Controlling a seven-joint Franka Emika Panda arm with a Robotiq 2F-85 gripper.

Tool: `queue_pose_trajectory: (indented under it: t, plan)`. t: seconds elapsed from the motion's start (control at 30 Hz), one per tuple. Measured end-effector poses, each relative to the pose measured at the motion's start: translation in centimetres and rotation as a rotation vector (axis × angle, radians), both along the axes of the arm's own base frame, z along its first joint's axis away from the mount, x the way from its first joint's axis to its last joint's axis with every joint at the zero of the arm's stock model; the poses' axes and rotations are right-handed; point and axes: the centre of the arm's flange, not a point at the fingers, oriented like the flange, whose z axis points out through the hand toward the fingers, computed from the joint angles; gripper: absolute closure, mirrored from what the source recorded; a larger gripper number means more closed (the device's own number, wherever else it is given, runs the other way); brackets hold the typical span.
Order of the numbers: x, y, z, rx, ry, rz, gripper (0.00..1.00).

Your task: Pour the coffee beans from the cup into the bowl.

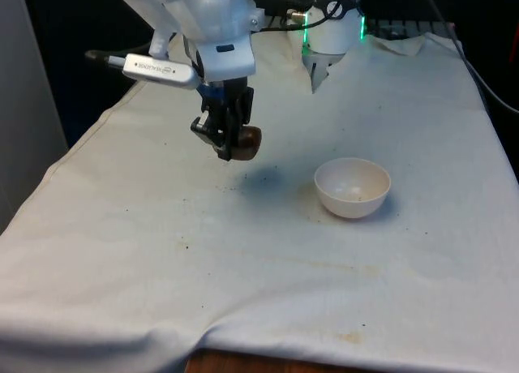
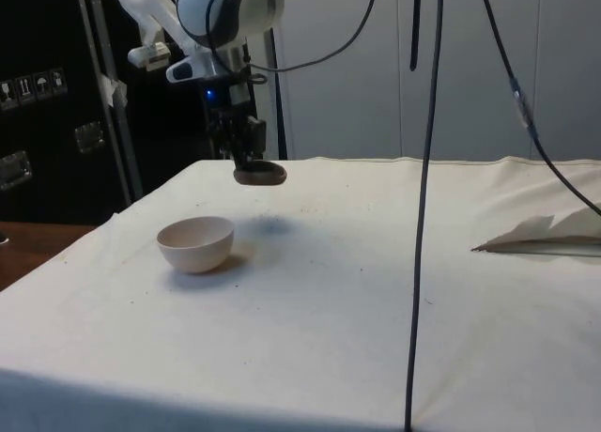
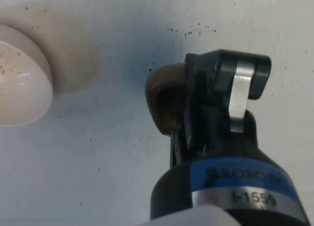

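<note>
- The gripper (image 1: 229, 144) hangs above the cloth (image 1: 243, 267), its fingers clamped on the rim of a small brown cup (image 1: 247, 142).
- In the side view the cup (image 2: 260, 175) is clear of the table, about level, its opening facing up.
- The white bowl (image 1: 353, 188) sits on the cloth at about four o'clock from the cup in the front view, near but apart.
- A few dark specks dot the bowl's inside (image 3: 14, 64); its contents are hard to make out.
</note>
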Motion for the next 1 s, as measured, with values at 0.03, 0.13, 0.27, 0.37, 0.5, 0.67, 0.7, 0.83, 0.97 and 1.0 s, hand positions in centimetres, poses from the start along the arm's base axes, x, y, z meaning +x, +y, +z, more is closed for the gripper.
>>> queue_pose_trajectory:
  t: [0.03, 0.13, 0.27, 0.37, 0.5, 0.67, 0.7, 0.83, 0.97, 1.0]
  plan:
    - [0.0, 0.0, 0.0, 0.000, 0.000, 0.000, 0.97]
    - [0.0, 0.1, 0.2, 0.000, -0.003, -0.013, 0.97]
    - [0.1, 0.1, 0.6, -0.001, -0.008, -0.046, 0.97]
    - [0.1, 0.1, 1.2, 0.001, -0.010, -0.066, 0.97]
    - [0.1, 0.1, 2.1, 0.002, -0.016, -0.089, 0.97]
    - [0.2, 0.2, 2.9, 0.001, -0.028, -0.118, 0.97]
    - [0.2, 0.2, 2.9, 0.001, -0.028, -0.118, 0.97]
    - [0.2, 0.4, 4.0, 0.003, -0.035, -0.148, 0.97]
    - [0.2, 0.5, 4.8, 0.002, -0.044, -0.176, 0.97]
    - [0.2, 0.5, 4.8, 0.002, -0.044, -0.176, 0.97]
